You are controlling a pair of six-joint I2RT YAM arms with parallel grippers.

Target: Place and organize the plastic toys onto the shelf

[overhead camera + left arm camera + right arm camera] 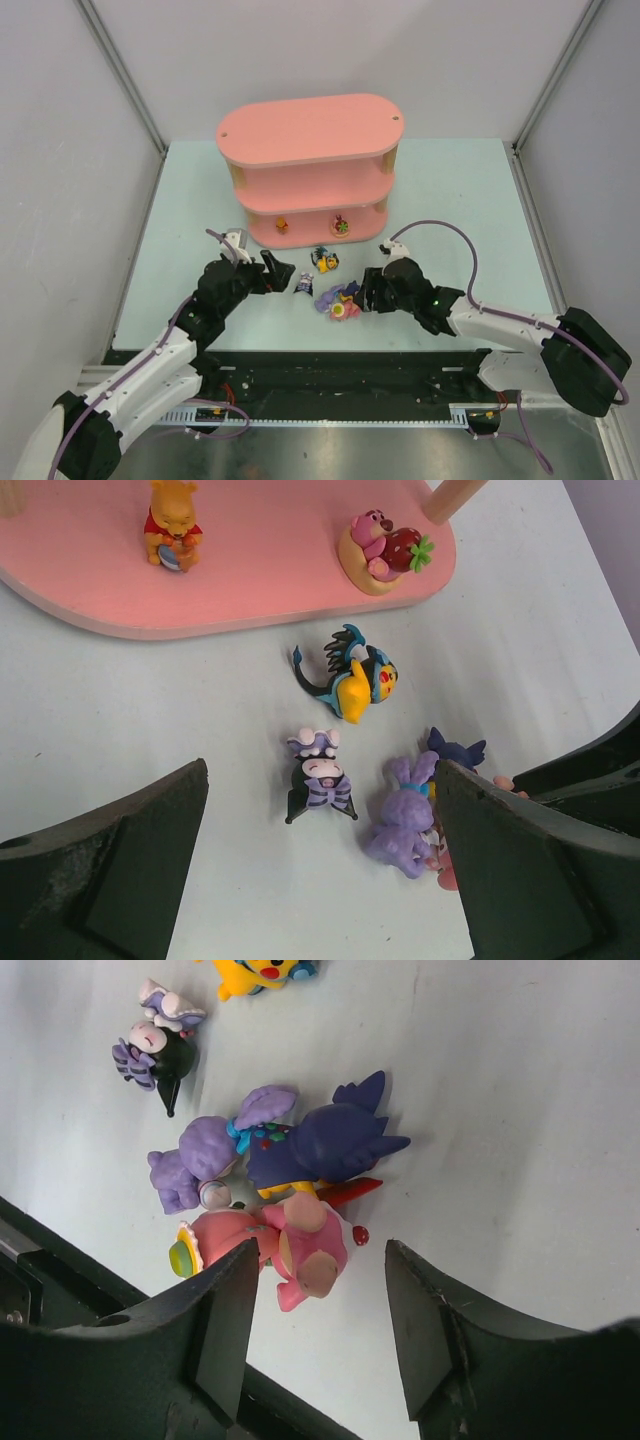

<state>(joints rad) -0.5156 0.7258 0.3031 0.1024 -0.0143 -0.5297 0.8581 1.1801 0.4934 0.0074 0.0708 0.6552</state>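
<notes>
The pink shelf [310,130] stands at the back of the table. On its bottom board [250,580] stand a yellow bear toy [172,525] and a pink bear toy with a strawberry [380,545]. On the table in front lie a yellow-and-black toy [360,675], a black-and-purple toy [320,785], a purple rabbit [405,820] and a dark blue toy [320,1145]. My left gripper [275,272] is open wide, just short of the black-and-purple toy. My right gripper [372,290] is open over a pink toy [310,1240] lying against its left finger [225,1310]. The dark blue toy [215,1235] lies beside it.
The mint table top [460,200] is enclosed by grey walls at the back and both sides. A black rail [350,365] runs along the near edge, between the arm bases. The shelf's upper two boards carry nothing that I can see.
</notes>
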